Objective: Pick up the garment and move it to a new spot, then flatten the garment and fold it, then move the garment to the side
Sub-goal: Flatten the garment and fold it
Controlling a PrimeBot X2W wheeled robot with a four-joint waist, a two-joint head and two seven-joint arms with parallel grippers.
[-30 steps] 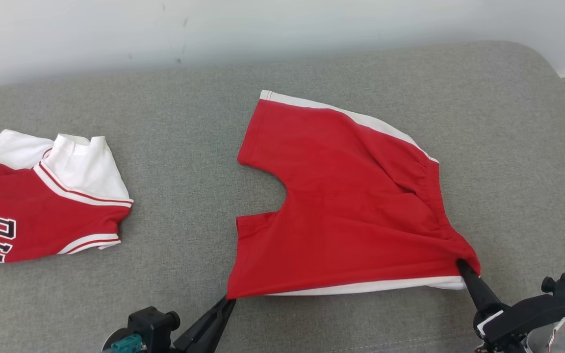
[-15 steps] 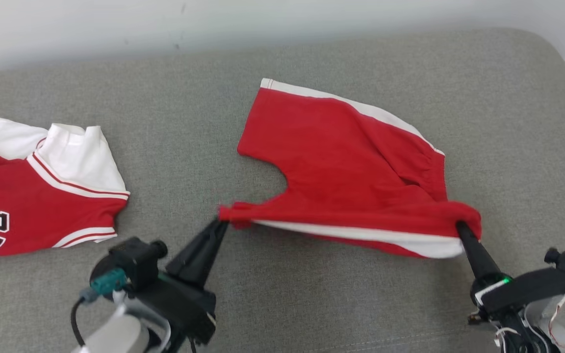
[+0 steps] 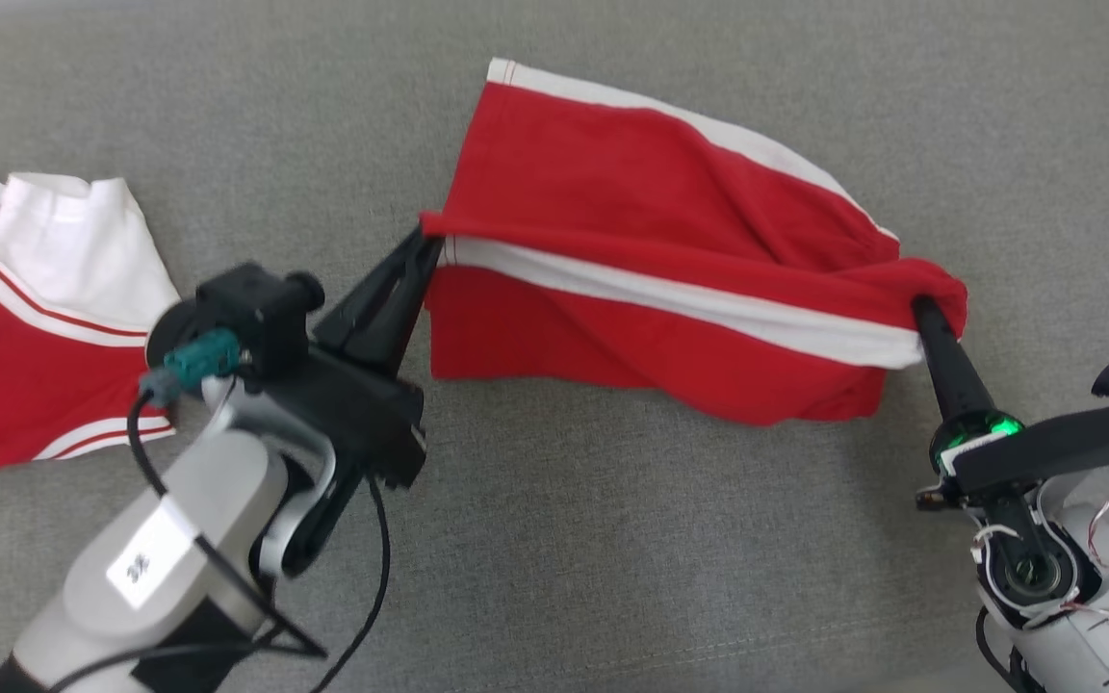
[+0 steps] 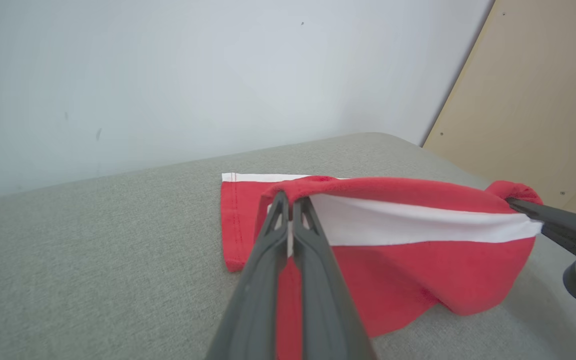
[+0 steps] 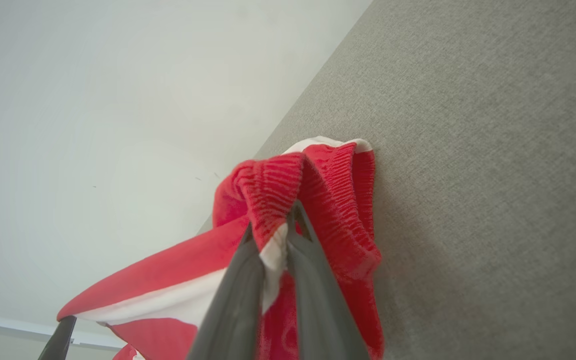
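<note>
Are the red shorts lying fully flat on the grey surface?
No, left end effector and right end effector hold the shorts partly raised.

**Shorts mid-cushion, jersey left**

Shorts (image 3: 651, 173) at centre of cushion (image 3: 612, 577): far part lies flat, near edge is off the surface. Left gripper (image 3: 431, 236) at left corner, right gripper (image 3: 921, 306) at right corner. Jersey (image 3: 25, 318) well apart, far left.

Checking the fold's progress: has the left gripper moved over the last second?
Yes. The left gripper, shut on the red shorts, has carried their near hem away from the robot, from below the jersey to level with its white shoulder.
</note>
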